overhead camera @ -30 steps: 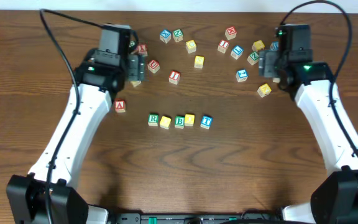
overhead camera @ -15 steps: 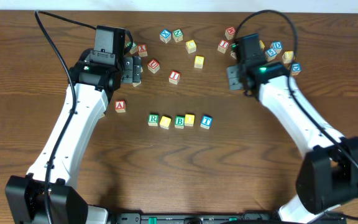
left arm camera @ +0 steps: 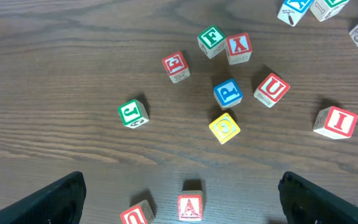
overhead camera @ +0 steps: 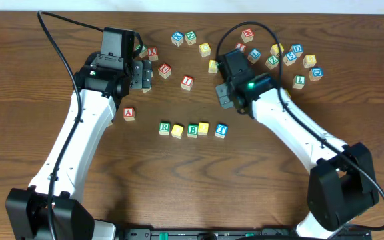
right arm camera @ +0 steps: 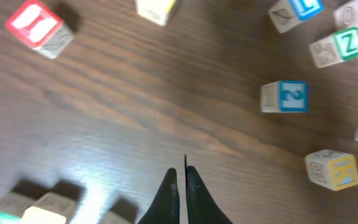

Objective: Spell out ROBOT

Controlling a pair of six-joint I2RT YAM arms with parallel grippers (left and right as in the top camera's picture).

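Observation:
In the overhead view five cubes lie in a row: green R [overhead camera: 164, 127], a plain yellow cube [overhead camera: 177, 131], green B [overhead camera: 192, 129], a second yellow cube [overhead camera: 203, 128] and blue T [overhead camera: 221, 130]. My right gripper [overhead camera: 224, 93] hovers up and to the right of the T. In its wrist view the right gripper [right arm camera: 182, 174] is shut on nothing, over bare wood, and the row's blurred edge [right arm camera: 39, 214] shows at the bottom left. My left gripper [overhead camera: 141, 75] hangs at the upper left, away from the row. The left gripper [left arm camera: 180, 183] stands wide open with nothing held.
Loose cubes lie around: red A [overhead camera: 129, 113] [left arm camera: 190, 207], red U [overhead camera: 165, 69] [left arm camera: 271, 89], red I [overhead camera: 187, 82] [left arm camera: 335, 121], a yellow cube [left arm camera: 224, 127] and blue P [left arm camera: 228, 93] under the left wrist. More letter cubes [overhead camera: 292, 57] are clustered at the back right.
The right arm has swung left from the back-right cluster to the middle of the table, and its jaws have shut on nothing. The left arm has barely moved.

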